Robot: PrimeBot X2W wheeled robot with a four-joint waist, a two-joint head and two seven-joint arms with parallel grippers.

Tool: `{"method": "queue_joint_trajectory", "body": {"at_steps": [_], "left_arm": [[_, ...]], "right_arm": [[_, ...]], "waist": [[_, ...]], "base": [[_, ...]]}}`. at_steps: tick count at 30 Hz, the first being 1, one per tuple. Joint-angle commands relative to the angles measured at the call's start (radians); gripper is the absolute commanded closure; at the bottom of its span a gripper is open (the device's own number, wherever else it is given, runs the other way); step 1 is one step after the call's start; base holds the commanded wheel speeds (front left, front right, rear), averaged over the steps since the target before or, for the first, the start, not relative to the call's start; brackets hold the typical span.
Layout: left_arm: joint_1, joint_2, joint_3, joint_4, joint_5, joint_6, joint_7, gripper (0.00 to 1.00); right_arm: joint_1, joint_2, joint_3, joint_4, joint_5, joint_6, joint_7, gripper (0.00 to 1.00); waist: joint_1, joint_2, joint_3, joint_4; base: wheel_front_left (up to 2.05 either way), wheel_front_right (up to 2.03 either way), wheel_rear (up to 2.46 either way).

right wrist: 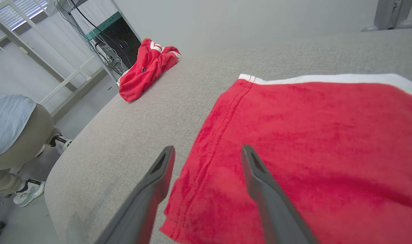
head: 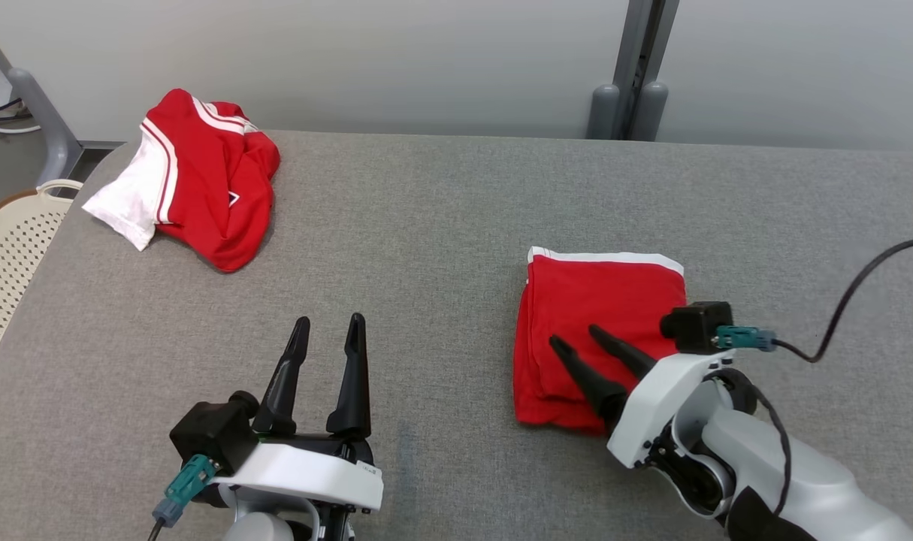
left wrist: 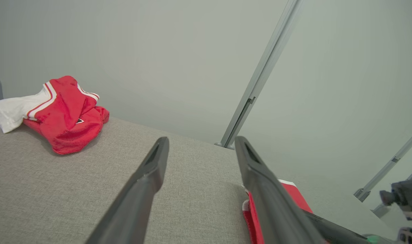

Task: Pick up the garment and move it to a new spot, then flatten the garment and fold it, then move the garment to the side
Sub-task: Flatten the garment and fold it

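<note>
Counter (head: 441, 248): coarse grey woven cloth, matt. Folded garment (head: 599, 300): soft red cloth with a fine nap, stitched hem, white cloth trim. Crumpled garment (head: 216, 180): red mesh-like cloth, plain white cloth panel. Fingers (head: 355, 368): smooth dark plastic, matt. Wrist shell (head: 651, 398): glossy white plastic. Basket (head: 5, 255): perforated cream plastic.

The head view looks steeply down on the grey table (head: 456, 195) from above. Both wrist views skim low across it. All three share the crumpled garment (head: 208, 180), upper left; the right wrist view sits close over the folded garment (right wrist: 311, 142).
</note>
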Motion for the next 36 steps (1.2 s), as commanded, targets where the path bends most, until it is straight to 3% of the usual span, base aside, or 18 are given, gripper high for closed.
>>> {"method": "queue_joint_trajectory", "body": {"at_steps": [1, 9, 15, 21, 26, 31, 36], "left_arm": [[0.006, 0.003, 0.001, -0.004, 0.002, 0.003, 0.0, 0.0], [0.011, 0.003, 0.001, -0.004, 0.006, 0.003, 0.0, 0.0], [0.013, 0.003, 0.008, 0.0, 0.019, -0.007, 0.0, 0.0], [0.013, 0.003, 0.022, 0.011, 0.045, -0.016, 0.0, 0.0], [0.031, 0.005, 0.048, 0.021, 0.086, -0.02, 0.0, 0.0], [0.065, 0.006, 0.086, 0.02, 0.131, -0.027, 0.0, 0.0], [0.108, 0.005, 0.125, 0.011, 0.166, -0.034, 0.0, 0.0]], "right_arm": [[0.014, -0.011, -0.008, -0.004, 0.005, 0.0, -0.011, 0.0], [0.037, -0.06, -0.144, -0.011, -0.04, 0.0, -0.055, 0.0], [0.108, -0.066, -0.458, -0.101, -0.278, 0.0, -0.055, 0.0], [0.261, -0.005, -0.758, -0.255, -0.591, 0.0, -0.055, 0.0], [0.408, 0.086, -0.923, -0.387, -0.794, 0.0, -0.056, 0.0], [0.529, 0.16, -1.007, -0.498, -0.886, 0.0, -0.056, 0.0], [0.612, 0.193, -1.056, -0.57, -0.914, 0.0, -0.056, 0.0]], "waist": [[0.0, 0.0, 0.0, -0.002], [0.0, 0.0, -0.004, -0.019], [0.0, 0.0, -0.007, -0.05], [0.0, 0.0, -0.016, -0.077], [0.0, 0.0, -0.028, -0.099], [0.0, 0.0, -0.036, -0.122], [0.0, 0.0, -0.044, -0.139]], "base": [[0.0, 0.0, 0.0], [0.0, 0.0, 0.0], [0.0, 0.0, 0.0], [0.0, 0.0, 0.0], [0.0, 0.0, 0.0], [0.0, 0.0, 0.0], [0.0, 0.0, 0.0]]}}
